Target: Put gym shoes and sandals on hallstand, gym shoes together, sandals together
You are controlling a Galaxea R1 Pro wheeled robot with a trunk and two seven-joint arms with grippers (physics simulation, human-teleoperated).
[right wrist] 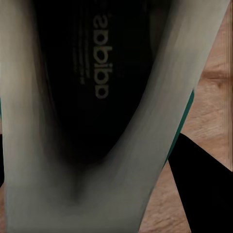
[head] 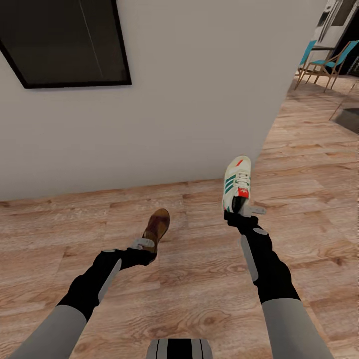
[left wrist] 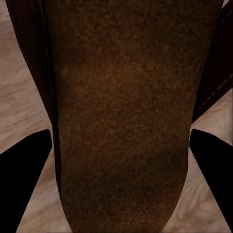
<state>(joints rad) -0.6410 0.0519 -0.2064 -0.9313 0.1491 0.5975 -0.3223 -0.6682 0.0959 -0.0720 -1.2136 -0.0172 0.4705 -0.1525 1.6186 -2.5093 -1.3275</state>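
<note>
Gym shoe (head: 236, 182) hangs clear of the corridor floor (head: 199, 279), right gripper (head: 243, 209) pinching its heel collar. Sandal (head: 156, 227) clamped by left gripper (head: 144, 245), also lifted. Both grips sit at one end; swinging could twist either loose near the wall (head: 189, 99).

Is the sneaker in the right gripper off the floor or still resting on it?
Off the floor: the sneaker is held up by the right gripper, above the planks.

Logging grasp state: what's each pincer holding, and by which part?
Left pincer holds a brown sandal by its near end. Right pincer holds a white gym shoe at the heel opening. Both are carried above the corridor floor.
</note>
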